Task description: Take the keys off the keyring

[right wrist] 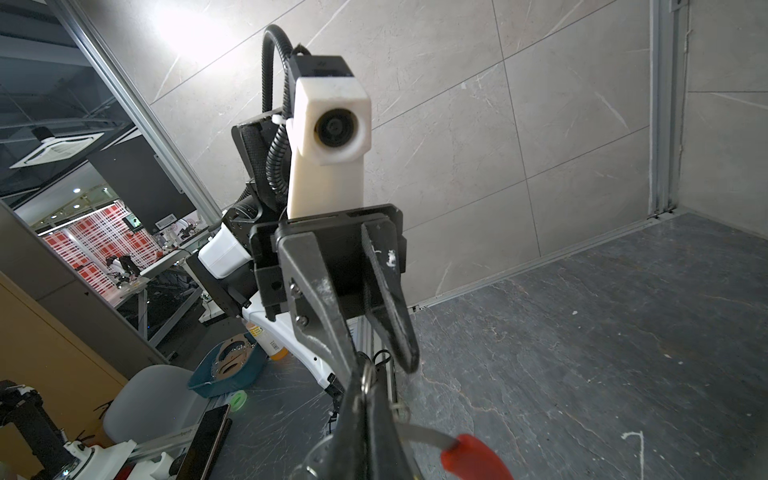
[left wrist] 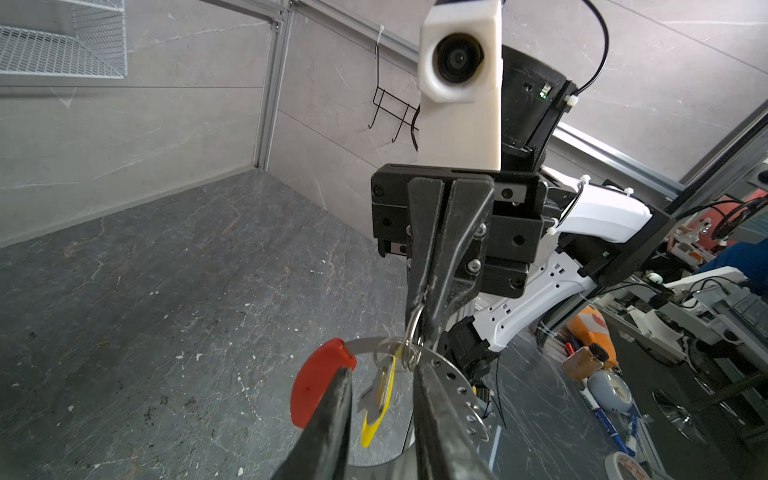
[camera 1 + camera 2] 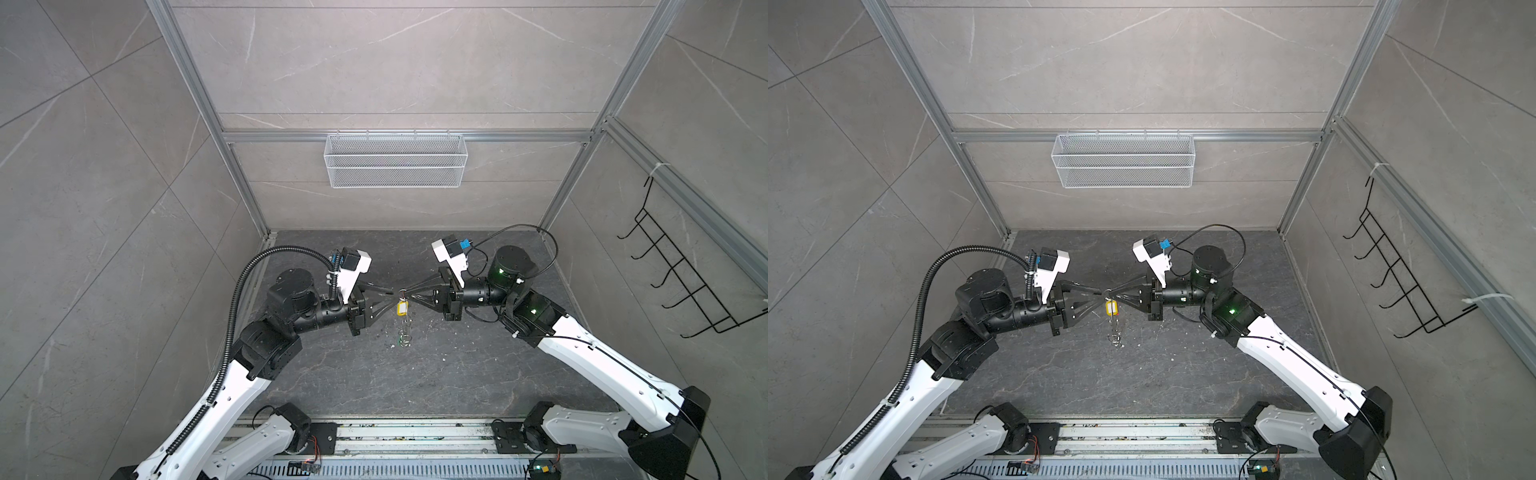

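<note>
Over dark stone tabletop [image 3: 457,374], grey wire keyring w/ red plastic sleeve [image 2: 316,386] was hooked round left gripper [image 3: 392,296], jaws apart. Right gripper [image 2: 420,297] was clamped on split ring [image 2: 411,328] of yellow-tagged silver key [image 2: 376,419], judged not yet freed; no loose key seen on tabletop.

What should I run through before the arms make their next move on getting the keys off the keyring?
1. Right gripper shut on a small silver split ring: ok.
2. Left gripper gripping the keyring: cannot tell. Its jaws stand apart, and the left wrist view shows the yellow tag between them.
3. The tag's key off the keyring: not ok. Its rings hang on the hoop near the red sleeve.
4. Tag hanging free above the table: ok.
5. Small shiny object below the tag in both top views identified: cannot tell, too small.
</note>
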`<state>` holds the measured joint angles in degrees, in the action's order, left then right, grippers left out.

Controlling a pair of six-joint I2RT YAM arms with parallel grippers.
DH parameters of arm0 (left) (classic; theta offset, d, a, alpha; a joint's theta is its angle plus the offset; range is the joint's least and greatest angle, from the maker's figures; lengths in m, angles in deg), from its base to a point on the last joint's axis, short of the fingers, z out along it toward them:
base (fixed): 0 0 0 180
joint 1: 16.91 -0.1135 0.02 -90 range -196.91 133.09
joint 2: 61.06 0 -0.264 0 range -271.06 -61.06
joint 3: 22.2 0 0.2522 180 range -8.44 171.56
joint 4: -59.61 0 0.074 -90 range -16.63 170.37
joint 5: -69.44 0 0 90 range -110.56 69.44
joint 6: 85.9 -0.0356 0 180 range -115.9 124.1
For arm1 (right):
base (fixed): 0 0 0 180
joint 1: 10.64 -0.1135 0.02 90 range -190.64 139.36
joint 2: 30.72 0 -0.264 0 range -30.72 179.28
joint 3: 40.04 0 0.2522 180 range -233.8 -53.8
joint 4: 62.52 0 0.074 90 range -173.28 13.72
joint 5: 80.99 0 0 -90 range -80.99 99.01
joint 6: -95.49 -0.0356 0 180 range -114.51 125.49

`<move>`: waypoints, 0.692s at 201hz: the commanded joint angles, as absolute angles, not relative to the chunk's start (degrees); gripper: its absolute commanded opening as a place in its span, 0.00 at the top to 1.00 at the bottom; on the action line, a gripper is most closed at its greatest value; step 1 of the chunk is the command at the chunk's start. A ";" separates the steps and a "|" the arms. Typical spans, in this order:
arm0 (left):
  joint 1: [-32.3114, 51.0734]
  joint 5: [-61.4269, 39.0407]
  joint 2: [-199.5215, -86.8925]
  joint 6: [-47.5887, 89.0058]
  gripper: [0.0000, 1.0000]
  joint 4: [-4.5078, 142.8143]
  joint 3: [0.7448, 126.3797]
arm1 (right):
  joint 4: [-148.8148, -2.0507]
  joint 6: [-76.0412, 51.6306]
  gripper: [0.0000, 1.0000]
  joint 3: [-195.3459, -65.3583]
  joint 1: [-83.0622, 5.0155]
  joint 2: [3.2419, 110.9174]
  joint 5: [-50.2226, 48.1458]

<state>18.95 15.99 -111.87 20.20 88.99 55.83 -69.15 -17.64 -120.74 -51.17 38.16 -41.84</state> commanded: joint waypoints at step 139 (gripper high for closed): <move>18.67 21.22 -113.82 23.63 1.00 85.46 58.10 | -64.89 -20.84 1.00 -119.16 -51.25 38.19 -40.73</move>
